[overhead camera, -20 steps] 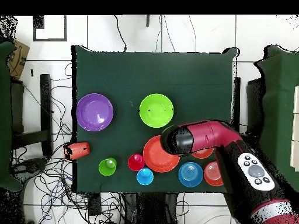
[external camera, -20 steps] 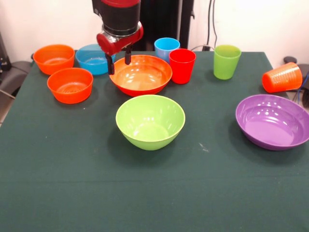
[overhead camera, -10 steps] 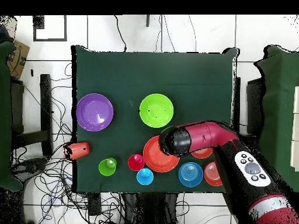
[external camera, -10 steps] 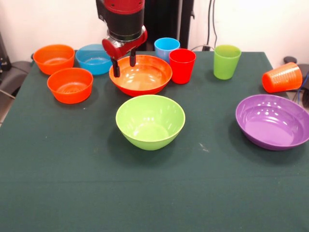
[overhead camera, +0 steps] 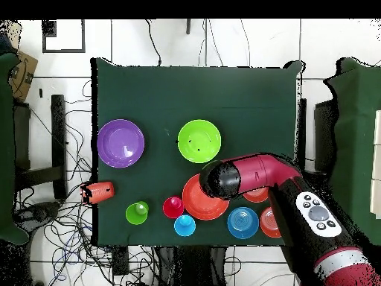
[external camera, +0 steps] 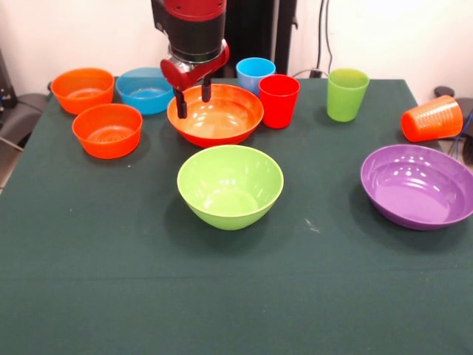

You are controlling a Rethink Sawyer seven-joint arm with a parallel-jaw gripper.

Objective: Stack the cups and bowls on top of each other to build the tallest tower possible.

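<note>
My gripper [external camera: 194,98] is open, its two black fingers hanging over the back left rim of the large orange-red bowl [external camera: 218,115], holding nothing. In front of that bowl sits the lime green bowl [external camera: 230,185], and the purple bowl [external camera: 417,185] lies at the right. Two small orange bowls [external camera: 83,89] [external camera: 108,129] and a blue bowl [external camera: 144,89] stand at the left. Light blue [external camera: 255,72], red [external camera: 278,100] and green [external camera: 346,94] cups stand upright. The orange cup [external camera: 431,118] lies on its side. No tower shows; every piece sits alone.
A dark green cloth [external camera: 111,259] covers the table. From above, the arm [overhead camera: 260,175] reaches over the orange-red bowl [overhead camera: 195,207] and partly hides a small orange bowl [overhead camera: 259,196]. Cables lie on the floor beyond the table edge near the orange cup [overhead camera: 98,192].
In the front view the gripper has shifted right, from beside the orange-red bowl's left rim to over that rim. The bowls and cups have not moved.
</note>
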